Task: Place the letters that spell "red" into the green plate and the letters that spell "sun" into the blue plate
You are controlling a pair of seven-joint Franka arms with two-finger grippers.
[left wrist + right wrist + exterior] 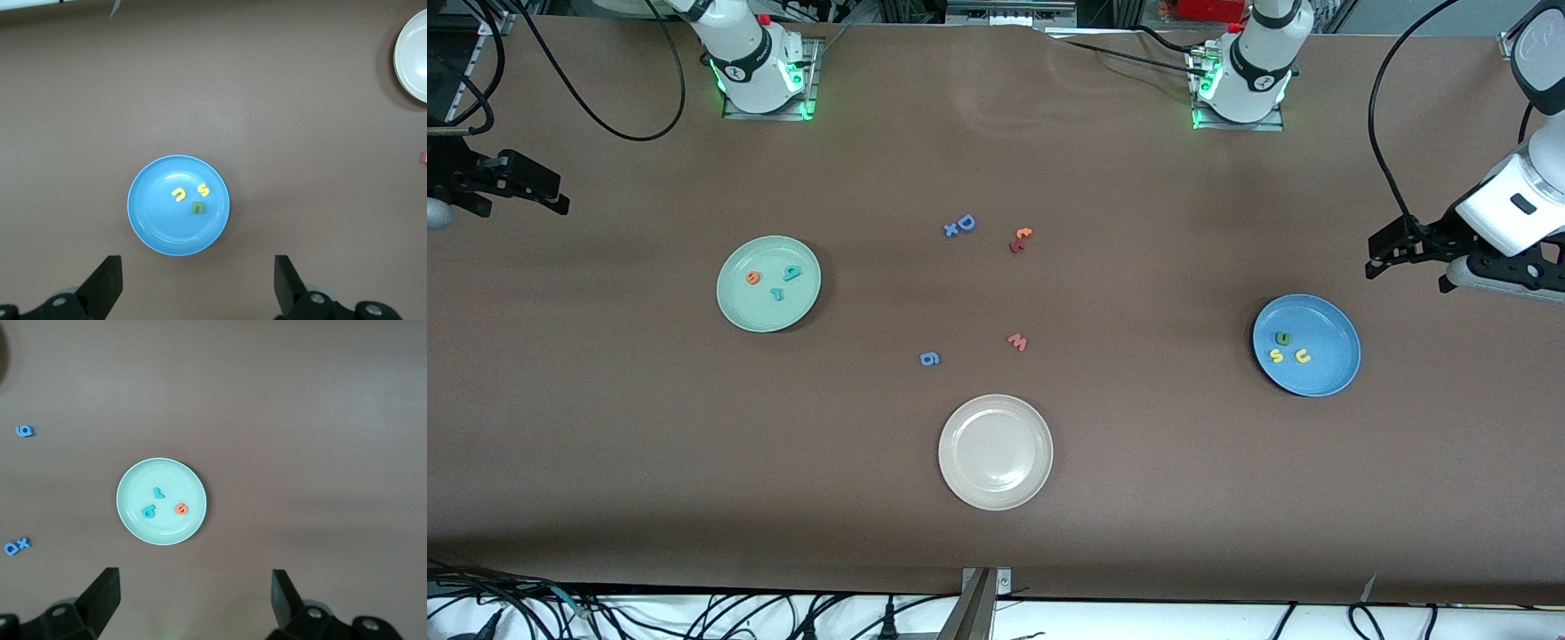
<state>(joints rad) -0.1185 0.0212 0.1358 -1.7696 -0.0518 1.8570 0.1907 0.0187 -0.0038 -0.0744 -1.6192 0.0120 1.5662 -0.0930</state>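
Observation:
The green plate (760,311) holds the orange "e" (753,277), the teal "d" (792,273) and the teal "r" (778,292). In the right wrist view the same plate (137,483) lies under my open, empty right gripper (193,577). That gripper (560,197) hangs over the right arm's end of the table. The blue plate (1325,373) holds the green "n" (1282,338), the yellow "s" (1277,356) and the yellow "u" (1303,357). My left gripper (1376,255) hovers open and empty over the table beside this plate (160,227).
A beige-white plate (995,452) lies near the front camera at mid-table. Loose letters lie in the middle: a blue "D" with an "x" (960,225), an orange and red pair (1020,239), a pinkish "w" (1018,341) and a blue "g" (929,358).

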